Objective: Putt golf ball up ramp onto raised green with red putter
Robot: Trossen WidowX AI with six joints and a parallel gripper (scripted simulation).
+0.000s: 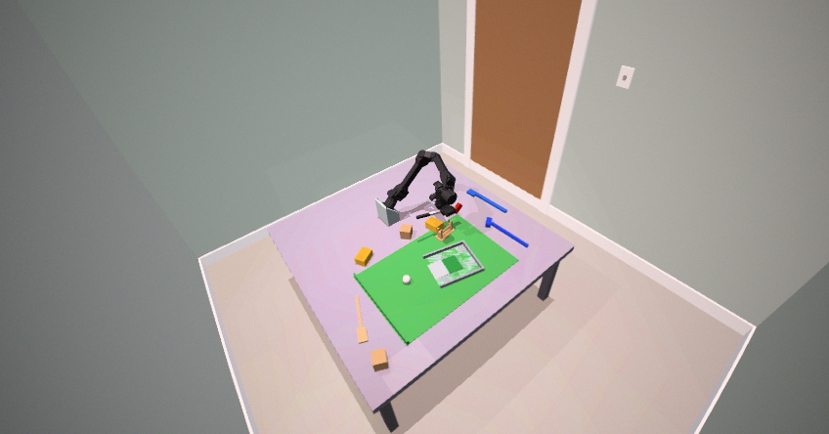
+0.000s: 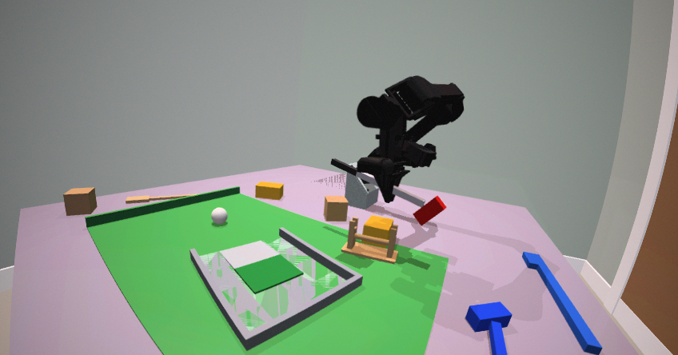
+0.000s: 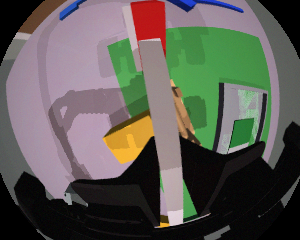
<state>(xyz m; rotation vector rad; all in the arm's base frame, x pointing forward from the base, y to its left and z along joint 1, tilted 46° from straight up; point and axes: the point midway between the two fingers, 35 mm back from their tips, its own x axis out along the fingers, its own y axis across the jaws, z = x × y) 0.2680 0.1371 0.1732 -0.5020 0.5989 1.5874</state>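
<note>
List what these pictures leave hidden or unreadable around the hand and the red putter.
- Hand shut on the red putter: contact point hidden in the exterior view by the black fingers.
- Putter grip end: cut off in the wrist view behind the hand body.
- Golf ball: absent from the wrist view, outside its field.
- Hand in the top view: too small to read the fingers.
- Blue putter: shaft cut off by the exterior view's bottom edge.
</note>
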